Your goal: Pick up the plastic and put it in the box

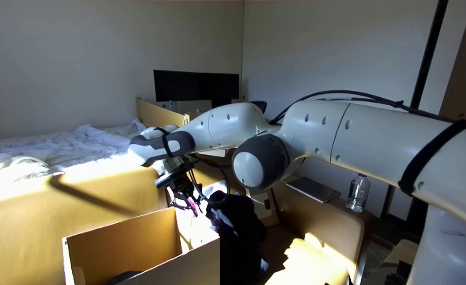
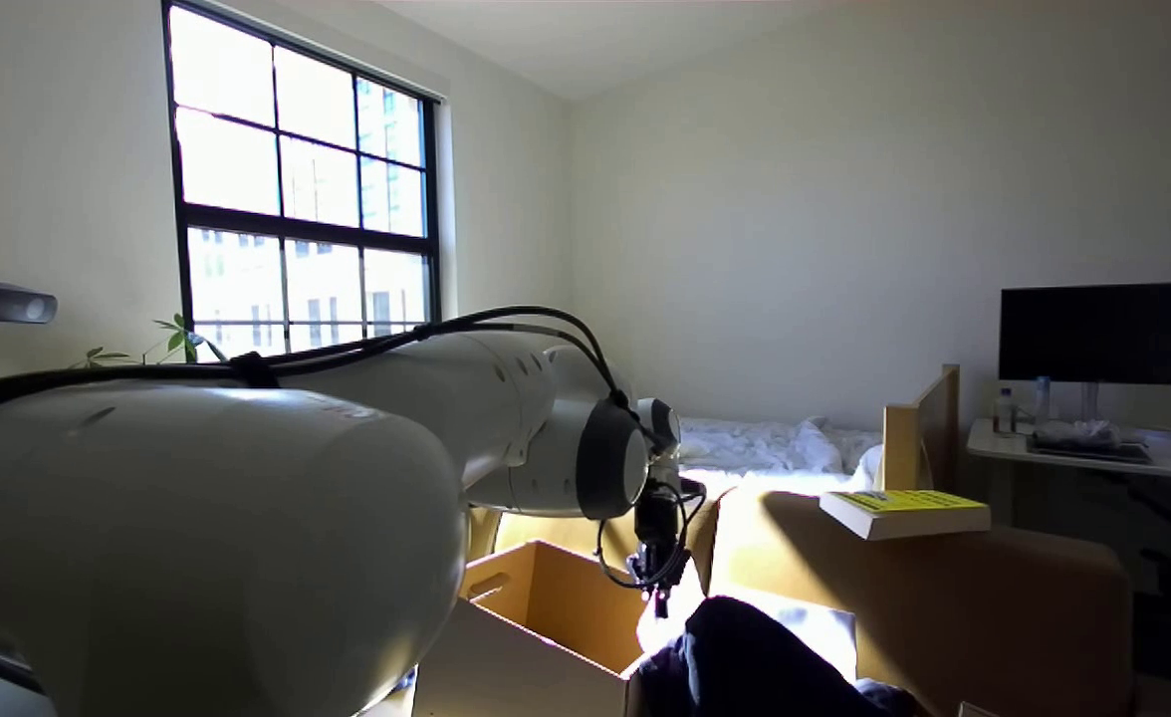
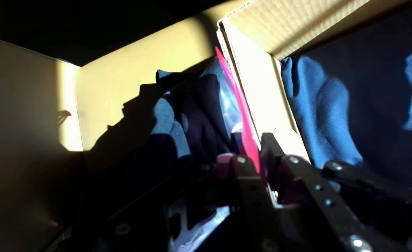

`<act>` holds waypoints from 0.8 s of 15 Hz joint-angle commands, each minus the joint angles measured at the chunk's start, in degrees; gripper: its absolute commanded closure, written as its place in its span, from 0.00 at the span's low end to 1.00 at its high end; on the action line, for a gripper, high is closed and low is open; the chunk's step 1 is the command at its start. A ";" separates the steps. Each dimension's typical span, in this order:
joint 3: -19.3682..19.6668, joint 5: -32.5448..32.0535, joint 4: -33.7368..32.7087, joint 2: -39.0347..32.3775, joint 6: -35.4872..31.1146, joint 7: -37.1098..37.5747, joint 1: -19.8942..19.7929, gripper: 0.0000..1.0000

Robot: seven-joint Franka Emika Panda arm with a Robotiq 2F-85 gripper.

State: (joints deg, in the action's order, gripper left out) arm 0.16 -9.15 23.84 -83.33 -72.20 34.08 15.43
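My gripper (image 3: 255, 143) is almost closed, with the pink strip of a plastic piece (image 3: 239, 101) between its fingertips. Clear film shows beside the strip and more film shows behind the left finger; how the plastic hangs is partly hidden. In an exterior view the gripper (image 1: 187, 206) is tilted down by the box's far right corner, with a bit of pink at its fingers. The gripper (image 2: 657, 597) also shows there in an exterior view. The open cardboard box (image 1: 126, 241) also shows in an exterior view (image 2: 526, 667). In the wrist view its wall edge (image 3: 262, 87) lies right under the fingers.
Dark blue cloth (image 3: 199, 115) lies inside the box, and more dark cloth (image 1: 235, 221) is heaped beside it. A tan sofa (image 1: 58, 221) stands behind the box. A yellow book (image 2: 904, 513) rests on the sofa back. A bottle (image 1: 358, 192) and laptop (image 1: 314, 189) stand right.
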 commanded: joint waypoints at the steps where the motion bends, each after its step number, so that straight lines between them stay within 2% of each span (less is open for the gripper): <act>1: -2.36 2.25 2.39 1.98 -0.59 -5.47 -3.08 1.00; 8: -5.39 1.24 1.52 2.89 -1.21 -27.58 -8.53 0.99; 12: -5.52 0.38 0.52 3.54 -1.99 -39.77 -8.33 0.99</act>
State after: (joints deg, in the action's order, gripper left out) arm -4.57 -8.23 22.82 -81.79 -72.93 2.08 7.03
